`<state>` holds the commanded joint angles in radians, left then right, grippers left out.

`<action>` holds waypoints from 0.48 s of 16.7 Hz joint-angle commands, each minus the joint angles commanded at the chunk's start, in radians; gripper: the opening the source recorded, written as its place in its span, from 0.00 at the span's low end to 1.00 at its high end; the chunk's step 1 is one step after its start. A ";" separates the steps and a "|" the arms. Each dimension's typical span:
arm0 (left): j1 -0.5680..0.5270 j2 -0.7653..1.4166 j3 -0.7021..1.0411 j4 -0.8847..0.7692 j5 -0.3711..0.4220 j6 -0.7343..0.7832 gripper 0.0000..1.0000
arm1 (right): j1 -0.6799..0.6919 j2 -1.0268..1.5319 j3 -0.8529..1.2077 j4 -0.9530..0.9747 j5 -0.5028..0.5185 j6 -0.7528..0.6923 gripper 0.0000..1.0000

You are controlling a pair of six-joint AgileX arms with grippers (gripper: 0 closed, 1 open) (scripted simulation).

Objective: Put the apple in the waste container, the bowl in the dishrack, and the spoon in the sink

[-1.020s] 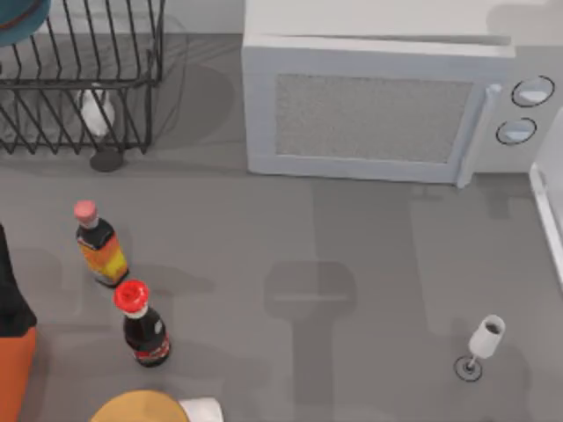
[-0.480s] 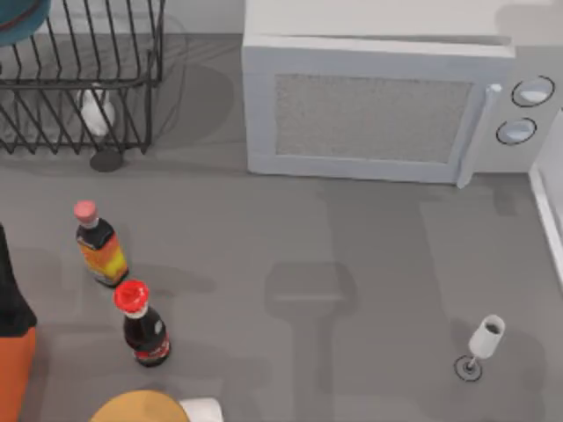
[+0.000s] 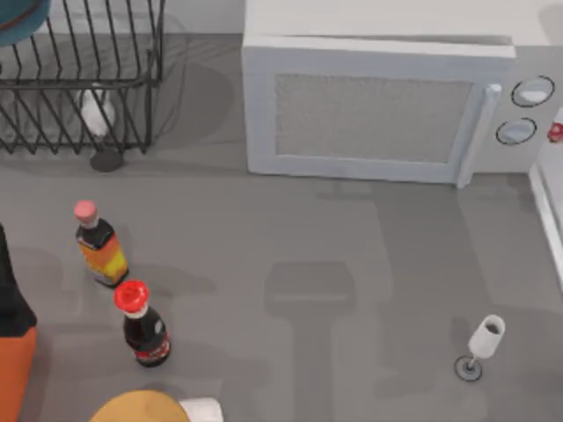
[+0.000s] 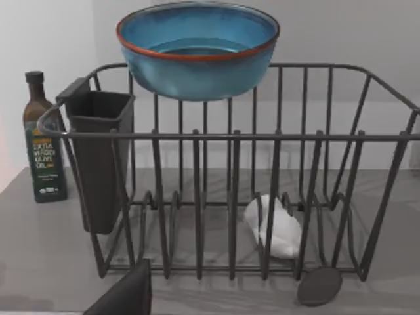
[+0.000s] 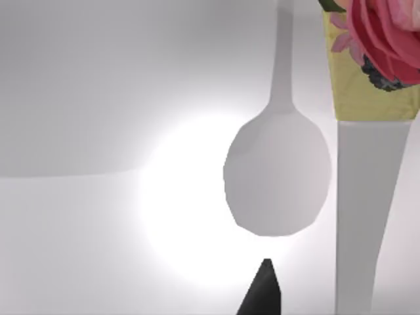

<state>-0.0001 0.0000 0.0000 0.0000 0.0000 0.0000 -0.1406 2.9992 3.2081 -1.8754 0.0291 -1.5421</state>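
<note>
The teal-blue bowl [image 4: 197, 49] with its reddish-brown rim rests upright on the top bars of the black wire dishrack [image 4: 275, 138]; its edge also pokes in at the far left corner [image 3: 18, 19] above the dishrack [image 3: 79, 79]. A dark part of my left gripper [image 4: 125, 295] hangs low in front of the rack, apart from the bowl. The pale spoon [image 5: 277, 174] lies over a white surface, handle pointing away, just beyond a dark tip of my right gripper [image 5: 262, 289]. The sink's white rim [image 3: 547, 207] runs along the table's right edge. The apple is out of view.
A white microwave [image 3: 378, 110] fills the back middle. Two bottles [image 3: 99, 244] [image 3: 141, 323] stand at the front left, a wine glass [image 3: 482, 343] at the front right. An orange and black object [image 3: 13, 352] sits at the left edge. A rose-decorated yellow and white object shows beside the spoon.
The arm shadows on the table have slid to the right. A small red spot has come into view at the right edge beside the microwave.
</note>
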 joint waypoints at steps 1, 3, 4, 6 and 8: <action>0.000 0.000 0.000 0.000 0.000 0.000 1.00 | 0.001 0.012 0.026 -0.010 0.000 0.000 0.00; 0.000 0.000 0.000 0.000 0.000 0.000 1.00 | 0.001 0.036 0.079 -0.021 0.002 0.000 0.00; 0.000 0.000 0.000 0.000 0.000 0.000 1.00 | 0.002 0.047 0.106 -0.023 0.004 0.001 0.00; 0.000 0.000 0.000 0.000 0.000 0.000 1.00 | 0.002 0.063 0.154 -0.019 0.009 0.004 0.00; 0.000 0.000 0.000 0.000 0.000 0.000 1.00 | 0.003 0.072 0.183 -0.014 0.013 0.006 0.00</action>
<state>-0.0001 0.0000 0.0000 0.0000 0.0000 0.0000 -0.1381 3.0710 3.3907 -1.8893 0.0424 -1.5365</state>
